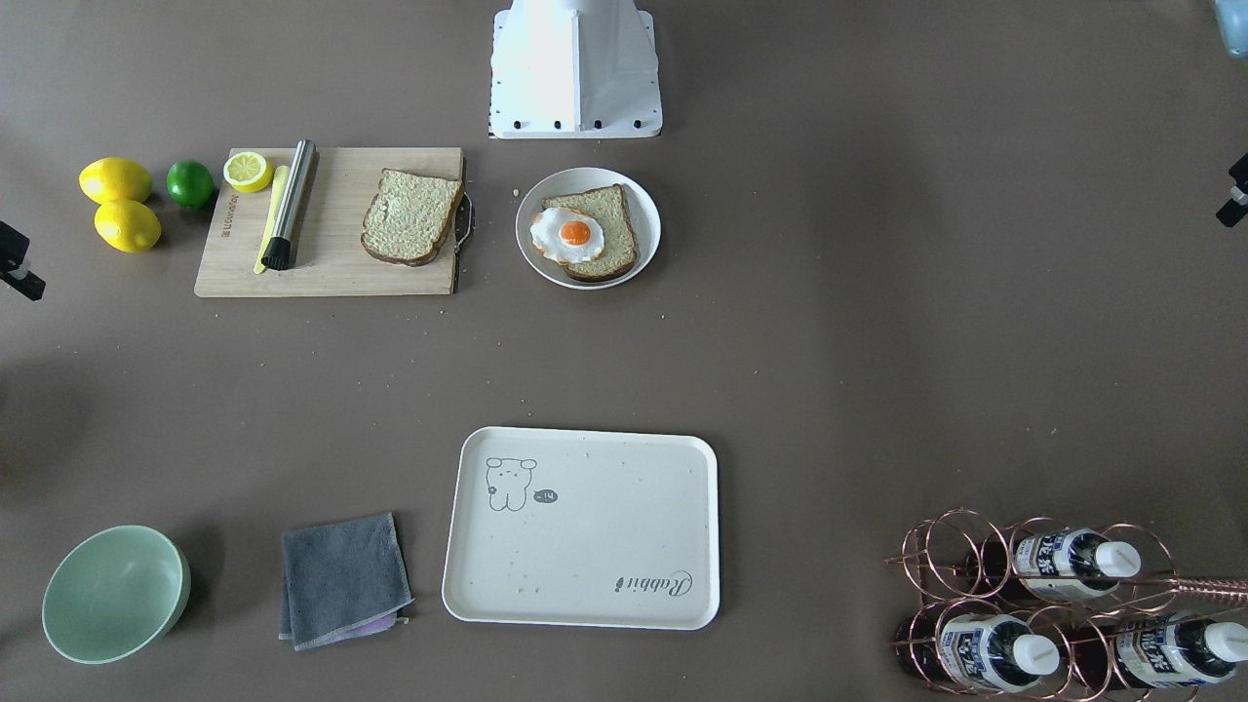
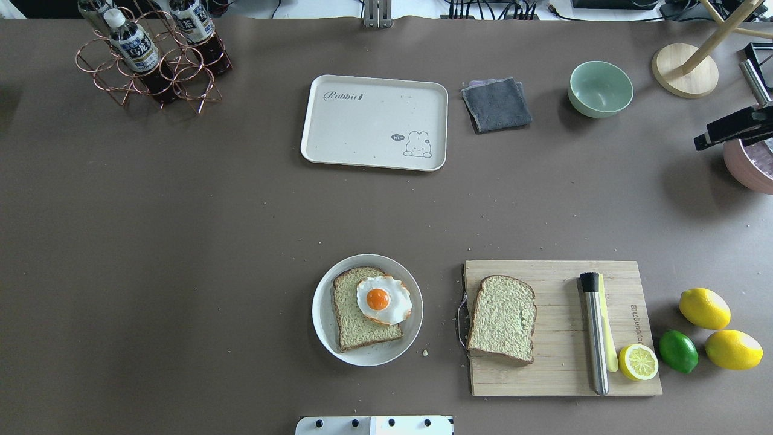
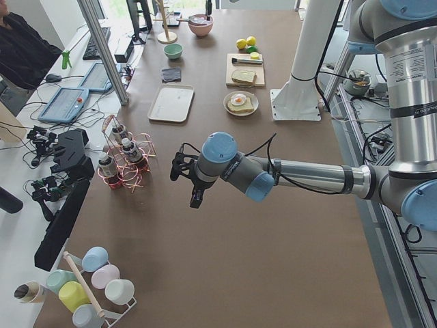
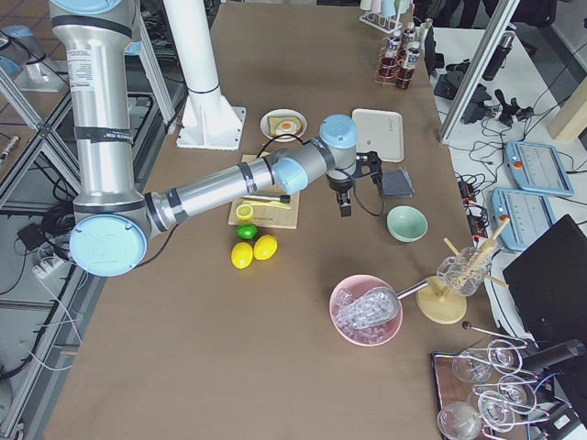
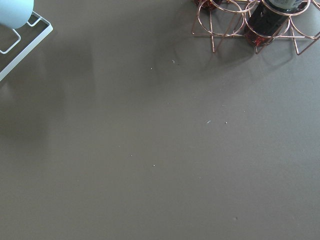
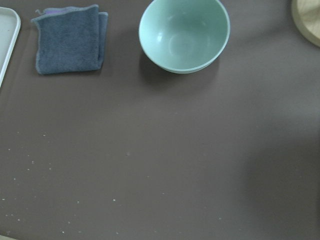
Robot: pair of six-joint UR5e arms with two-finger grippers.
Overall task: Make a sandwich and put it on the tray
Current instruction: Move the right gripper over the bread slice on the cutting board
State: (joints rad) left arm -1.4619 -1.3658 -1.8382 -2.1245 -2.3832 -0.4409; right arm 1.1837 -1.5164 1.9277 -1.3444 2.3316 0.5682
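Grainy square bread point(image 2: 349, 323) bears a glossy egg point(image 2: 383, 300) on round white plate point(image 2: 375, 357)

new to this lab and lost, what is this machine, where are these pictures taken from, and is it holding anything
A robot with two arms, each ending in a two-finger claw. Two pictures look down on the table, from behind and in front of the robot; two look along it from its ends; two come from wrist cameras. On the table lie a white plate with a bread slice and fried egg, a second slice on a wooden cutting board, and a cream tray. The left claw and right claw hang above the table, seemingly holding nothing; both are wide open.
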